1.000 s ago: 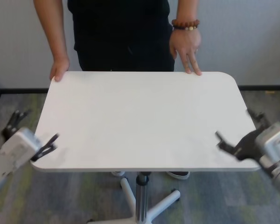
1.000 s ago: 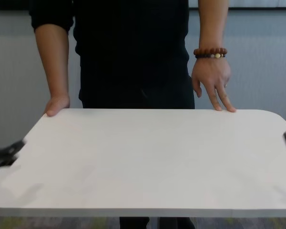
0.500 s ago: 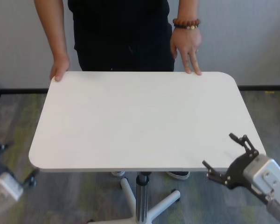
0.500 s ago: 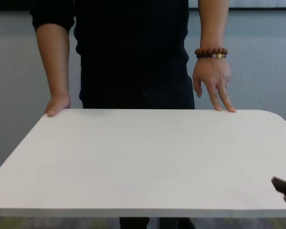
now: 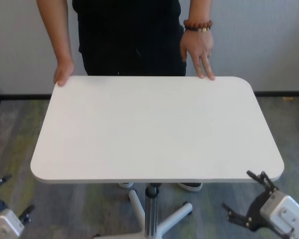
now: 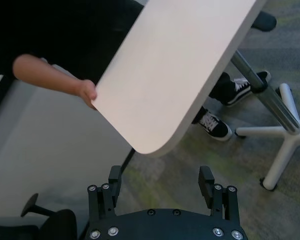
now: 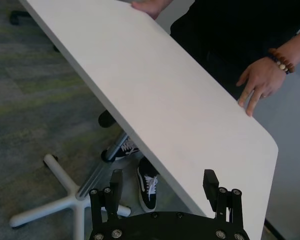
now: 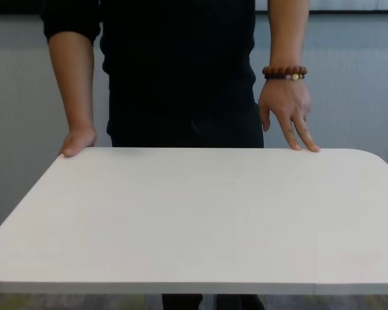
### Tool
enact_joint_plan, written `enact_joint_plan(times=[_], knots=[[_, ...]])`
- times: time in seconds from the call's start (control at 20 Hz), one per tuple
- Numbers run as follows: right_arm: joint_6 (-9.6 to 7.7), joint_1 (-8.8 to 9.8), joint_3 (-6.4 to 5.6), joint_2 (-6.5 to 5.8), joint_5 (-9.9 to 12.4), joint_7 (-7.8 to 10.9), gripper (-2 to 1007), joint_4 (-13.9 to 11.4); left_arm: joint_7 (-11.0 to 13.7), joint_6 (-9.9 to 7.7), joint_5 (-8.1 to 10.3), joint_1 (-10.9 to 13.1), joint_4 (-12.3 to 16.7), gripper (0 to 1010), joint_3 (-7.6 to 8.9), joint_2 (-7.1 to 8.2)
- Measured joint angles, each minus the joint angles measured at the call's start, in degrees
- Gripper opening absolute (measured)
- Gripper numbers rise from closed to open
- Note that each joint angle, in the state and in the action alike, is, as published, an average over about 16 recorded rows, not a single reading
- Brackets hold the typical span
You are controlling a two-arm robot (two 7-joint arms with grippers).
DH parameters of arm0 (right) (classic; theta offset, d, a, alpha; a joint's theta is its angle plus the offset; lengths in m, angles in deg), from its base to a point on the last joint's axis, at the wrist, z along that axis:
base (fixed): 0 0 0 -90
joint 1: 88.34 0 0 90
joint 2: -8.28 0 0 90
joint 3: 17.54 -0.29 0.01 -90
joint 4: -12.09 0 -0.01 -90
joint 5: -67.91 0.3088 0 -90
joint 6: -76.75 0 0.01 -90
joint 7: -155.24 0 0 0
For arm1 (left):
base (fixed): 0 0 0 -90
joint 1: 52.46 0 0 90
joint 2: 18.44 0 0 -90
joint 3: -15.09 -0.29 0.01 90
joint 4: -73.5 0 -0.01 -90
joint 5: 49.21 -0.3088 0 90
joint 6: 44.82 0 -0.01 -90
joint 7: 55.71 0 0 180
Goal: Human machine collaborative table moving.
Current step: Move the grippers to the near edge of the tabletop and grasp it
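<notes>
White, the table lies long side-to-side, ahead of and above both spread, empty pincers, left pincer and right pincer, at its near corners.

Both near corners of the table stand unobstructed.

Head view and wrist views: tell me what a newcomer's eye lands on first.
The large white rectangular tabletop with rounded corners fills the middle, on a slim silver pole. At its far edge stands a person in a black shirt, both hands on the top, a brown beaded bracelet on one wrist. Both black claw end effectors hang open below the near corners, off the table: left end effector, right end effector.
</notes>
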Motion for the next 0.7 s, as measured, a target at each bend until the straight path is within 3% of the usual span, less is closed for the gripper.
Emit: enact_joint_plan(times=[0.3,0.7], knots=[[-1.96,0.23,0.27,0.68,-1.1,1.06,1005,1.1,2.9,-0.96,-3.06,-4.2,-4.4,1001,-2.50,-2.97],[-5.04,-2.10,1.27,3.01,-3.6,2.35,1005,3.8,5.0,-1.09,-7.42,-10.6,-10.2,1001,-5.79,-8.07]])
